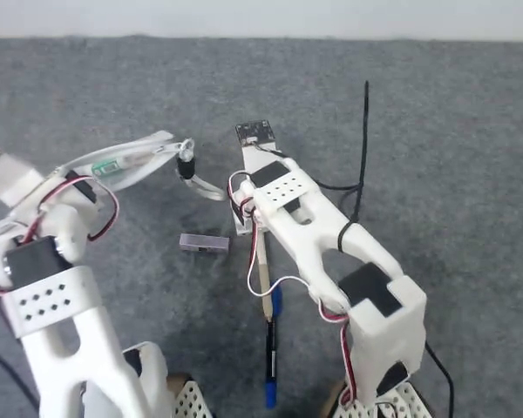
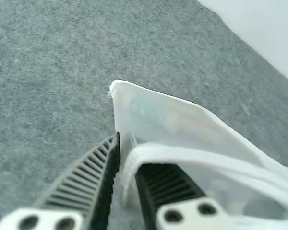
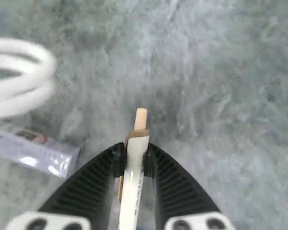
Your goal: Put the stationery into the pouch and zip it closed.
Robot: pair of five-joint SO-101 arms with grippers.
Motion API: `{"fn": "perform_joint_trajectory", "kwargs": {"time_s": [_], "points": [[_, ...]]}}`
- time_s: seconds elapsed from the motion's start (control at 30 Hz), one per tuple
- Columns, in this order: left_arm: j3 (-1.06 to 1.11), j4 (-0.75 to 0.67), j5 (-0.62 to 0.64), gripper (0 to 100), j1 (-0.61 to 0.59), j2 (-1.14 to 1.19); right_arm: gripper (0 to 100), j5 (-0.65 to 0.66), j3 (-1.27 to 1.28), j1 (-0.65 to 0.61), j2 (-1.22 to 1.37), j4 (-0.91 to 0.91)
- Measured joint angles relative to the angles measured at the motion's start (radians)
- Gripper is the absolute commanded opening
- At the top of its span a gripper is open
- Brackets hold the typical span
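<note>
My left gripper is shut on the edge of the translucent white pouch. From above, the pouch lies at the left with its strap trailing toward the middle. My right gripper is shut on a cream pen near its clicker end. In the high view this pen runs toward the near edge, left of the right arm, and a blue pen lies just behind its tip. A small grey box rests on the carpet between the arms, close beside the right gripper.
Grey carpet covers the table. A black cable stands up to the right of the right arm. The white strap loop lies beyond the grey box. Open carpet stretches along the far side and the right.
</note>
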Motion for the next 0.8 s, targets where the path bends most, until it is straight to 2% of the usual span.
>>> {"fn": "perform_joint_trajectory", "kwargs": {"time_s": [0.37,0.8], "points": [[0.000,0.000,-0.026,1,0.104,0.000,0.6,0.000,0.000,-0.002,-0.175,0.129],[0.009,0.000,-0.052,1,0.166,0.000,0.6,0.000,0.000,-0.002,-0.381,0.270]]}}
